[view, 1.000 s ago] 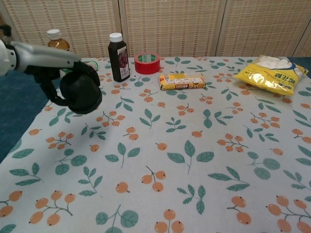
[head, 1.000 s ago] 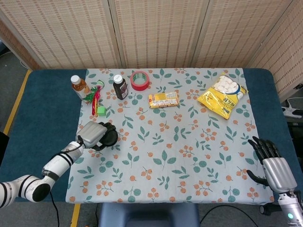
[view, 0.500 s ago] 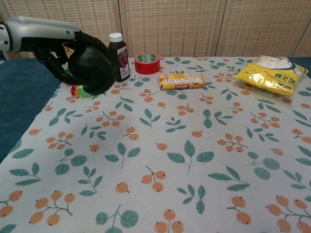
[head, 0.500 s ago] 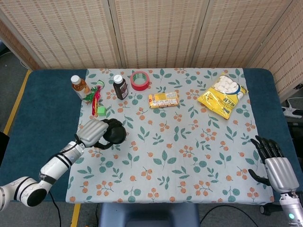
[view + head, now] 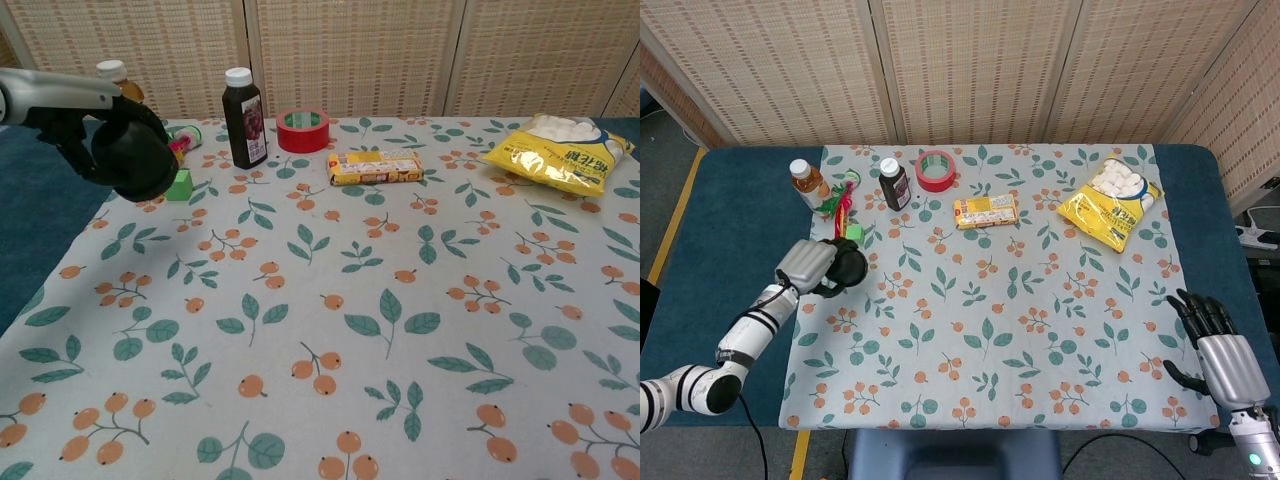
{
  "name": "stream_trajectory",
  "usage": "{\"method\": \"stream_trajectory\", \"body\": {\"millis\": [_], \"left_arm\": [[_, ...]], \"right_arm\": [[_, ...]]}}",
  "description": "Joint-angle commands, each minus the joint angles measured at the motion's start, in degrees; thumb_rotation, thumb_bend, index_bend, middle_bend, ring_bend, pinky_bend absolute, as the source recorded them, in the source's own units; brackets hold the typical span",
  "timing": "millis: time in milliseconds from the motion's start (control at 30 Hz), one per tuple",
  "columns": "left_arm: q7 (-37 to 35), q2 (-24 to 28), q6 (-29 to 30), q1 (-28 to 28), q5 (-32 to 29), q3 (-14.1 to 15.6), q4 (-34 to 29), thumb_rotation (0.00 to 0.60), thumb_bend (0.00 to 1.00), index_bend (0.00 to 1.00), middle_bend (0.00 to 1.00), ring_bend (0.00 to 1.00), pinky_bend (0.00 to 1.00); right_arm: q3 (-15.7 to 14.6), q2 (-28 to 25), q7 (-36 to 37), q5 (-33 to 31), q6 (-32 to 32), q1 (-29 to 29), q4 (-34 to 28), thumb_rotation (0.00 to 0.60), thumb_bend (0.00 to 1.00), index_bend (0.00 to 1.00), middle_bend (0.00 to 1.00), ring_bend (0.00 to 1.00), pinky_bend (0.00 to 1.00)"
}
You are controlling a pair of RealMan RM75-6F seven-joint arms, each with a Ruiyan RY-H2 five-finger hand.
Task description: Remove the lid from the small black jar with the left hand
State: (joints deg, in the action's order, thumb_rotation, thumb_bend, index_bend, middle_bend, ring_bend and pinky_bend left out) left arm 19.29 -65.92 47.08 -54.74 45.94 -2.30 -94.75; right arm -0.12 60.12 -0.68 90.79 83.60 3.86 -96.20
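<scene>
A small round black jar (image 5: 849, 268) is gripped in my left hand (image 5: 808, 266) at the left edge of the flowered cloth, just in front of a green cube (image 5: 852, 232). In the chest view the black jar (image 5: 134, 160) hangs above the cloth with the left hand (image 5: 75, 122) wrapped round its far side. Whether the lid sits on it cannot be made out. My right hand (image 5: 1221, 348) is at the table's front right corner, fingers spread, holding nothing.
Along the back stand a tea bottle (image 5: 805, 180), a dark juice bottle (image 5: 244, 118), a red tape roll (image 5: 303, 130), a yellow box (image 5: 374, 167) and a marshmallow bag (image 5: 560, 150). A red and green toy (image 5: 843, 200) lies by the cube.
The left hand carried the black jar up and toward the middle, then back left and down to the cloth's left edge. The right hand has barely moved.
</scene>
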Motion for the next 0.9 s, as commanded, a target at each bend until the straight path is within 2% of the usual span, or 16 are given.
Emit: {"method": "stream_trajectory", "body": {"millis": [33, 67, 133, 167, 267, 367, 533, 767, 900], "left_arm": [[1.9, 2.9, -2.0, -0.5, -2.9, -2.1, -10.6, 0.600, 0.82, 0.73, 0.78, 0.66, 0.91], [-5.0, 4.1, -4.3, 1.4, 2.8, -4.5, -13.0, 0.600, 0.82, 0.73, 0.78, 0.66, 0.91], [-14.7, 5.2, -6.5, 4.3, 12.1, -7.4, -14.9, 0.600, 0.82, 0.73, 0.78, 0.66, 0.92], [-19.0, 5.2, -6.4, 5.7, 18.3, -8.3, -14.5, 0.600, 0.82, 0.73, 0.78, 0.66, 0.92], [-29.0, 4.0, -5.2, 7.8, 27.5, -9.3, -11.4, 0.600, 0.80, 0.73, 0.78, 0.66, 0.93], [-36.2, 2.6, -7.5, 7.5, 28.9, -9.2, -4.5, 0.600, 0.79, 0.73, 0.78, 0.66, 0.93], [-41.6, -0.8, -13.9, 6.6, 25.5, -7.6, 6.2, 0.600, 0.79, 0.73, 0.78, 0.66, 0.92], [-41.6, -4.2, -17.4, 6.5, 28.4, -3.8, 11.2, 0.600, 0.78, 0.73, 0.78, 0.66, 0.92], [-39.4, -5.4, -17.0, 6.5, 29.6, -2.7, 12.1, 0.600, 0.78, 0.73, 0.78, 0.66, 0.92]], "right_arm": [[0.9, 1.0, -2.8, -1.0, 1.3, -0.4, 0.6, 0.600, 0.15, 0.00, 0.00, 0.00, 0.00], [1.2, 1.6, -3.9, -1.3, 1.8, -0.6, 0.7, 0.600, 0.15, 0.00, 0.00, 0.00, 0.00], [1.3, 1.9, -4.0, -1.6, 1.9, -0.7, 0.5, 0.600, 0.15, 0.00, 0.00, 0.00, 0.00], [1.3, 1.9, -4.2, -1.8, 1.8, -0.7, 0.6, 0.600, 0.15, 0.00, 0.00, 0.00, 0.00], [1.2, 1.7, -3.9, -1.9, 1.3, -0.6, 0.5, 0.600, 0.15, 0.00, 0.00, 0.00, 0.00], [1.0, 1.4, -3.3, -1.7, 1.0, -0.5, 0.5, 0.600, 0.15, 0.00, 0.00, 0.00, 0.00], [1.0, 1.2, -2.9, -1.6, 1.0, -0.6, 0.5, 0.600, 0.15, 0.00, 0.00, 0.00, 0.00], [0.7, 1.6, -3.8, -1.4, 0.0, -0.2, 0.2, 0.600, 0.15, 0.00, 0.00, 0.00, 0.00], [0.5, 1.6, -3.8, -1.3, -0.2, -0.1, 0.0, 0.600, 0.15, 0.00, 0.00, 0.00, 0.00]]}}
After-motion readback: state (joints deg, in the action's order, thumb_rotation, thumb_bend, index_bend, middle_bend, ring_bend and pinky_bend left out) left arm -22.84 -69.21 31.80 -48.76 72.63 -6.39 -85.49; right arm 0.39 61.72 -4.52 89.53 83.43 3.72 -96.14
